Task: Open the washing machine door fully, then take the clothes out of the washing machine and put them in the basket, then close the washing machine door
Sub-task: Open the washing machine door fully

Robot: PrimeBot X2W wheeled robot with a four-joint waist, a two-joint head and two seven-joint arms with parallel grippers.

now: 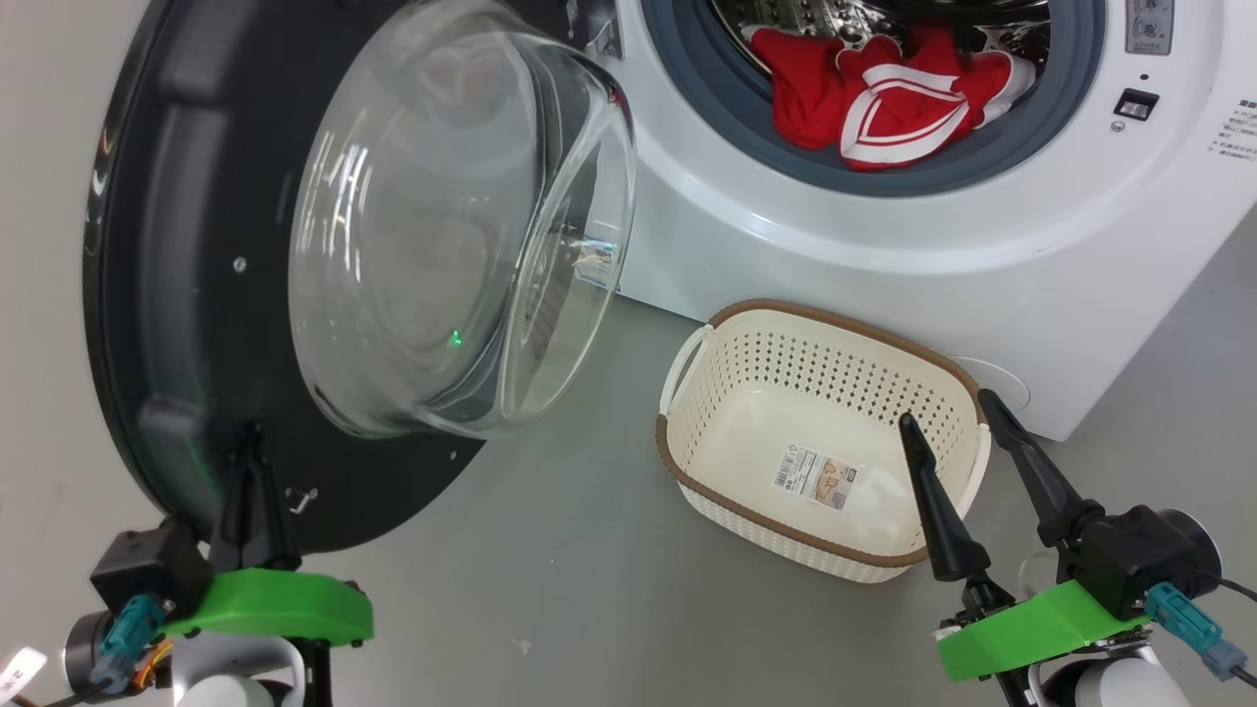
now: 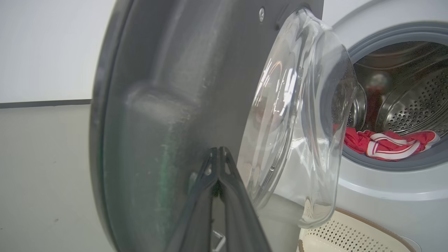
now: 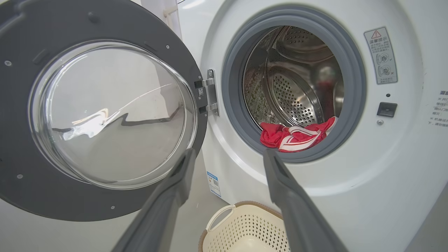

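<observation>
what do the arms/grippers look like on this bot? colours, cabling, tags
Both match: left gripper and right gripper each have two long, tapered black fingers on a bright green bracket, beside a black block. A teal connector with dark cable sits at each wrist. Forearms are white; the left carries a small white tag.

I've got the right claw (image 3: 230, 155) spread wide, washing machine door (image 3: 21, 168) swung open at view left, red clothes (image 3: 297, 134) heaped at the front lip of the washing machine (image 3: 367, 168) drum (image 3: 297, 101), basket (image 3: 245, 227) on the floor (image 3: 194, 218) below.
</observation>
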